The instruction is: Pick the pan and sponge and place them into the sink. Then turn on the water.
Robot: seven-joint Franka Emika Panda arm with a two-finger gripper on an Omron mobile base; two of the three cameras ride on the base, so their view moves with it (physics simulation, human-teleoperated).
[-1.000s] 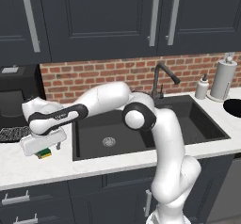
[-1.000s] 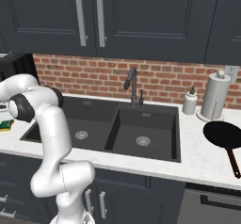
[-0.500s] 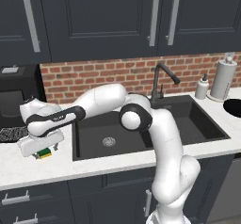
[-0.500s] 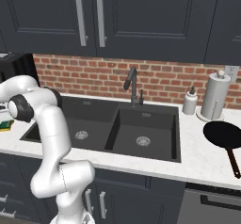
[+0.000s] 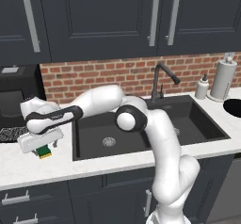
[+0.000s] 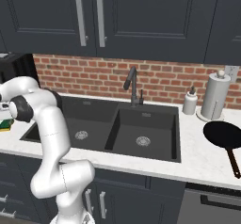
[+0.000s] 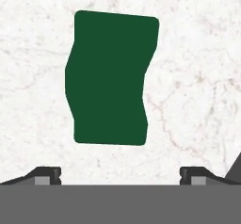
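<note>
- As the white arm reaches far out to its left over the pale marble counter (image 5: pixel 28 164), the pincer (image 7: pixel 120 173) hangs directly above the sponge (image 7: pixel 110 79), jaws spread as wide as they go and holding nothing.
- Seen along the hand, the sponge's green face lies flat on the counter between the two dark fingertips (image 7: pixel 47 173), apart from both; from the left base view its yellow underside peeks out beneath the hand.
- The step in hand looks to be the pick of the sponge: the hand is lined up but has yet to grip it.
- The next move would seem to call for a short drop straight down, so the tips straddle the block, then a close across its narrower width.
- Just right of the sponge, the dark double sink (image 5: pixel 141 136) stands bare, its black gooseneck faucet (image 5: pixel 162 79) dry, no water running.
- Far right, past the soap bottle (image 6: pixel 189 101) and paper-towel roll (image 6: pixel 214 96), the black pan (image 6: pixel 222 135) waits untouched on the counter.
</note>
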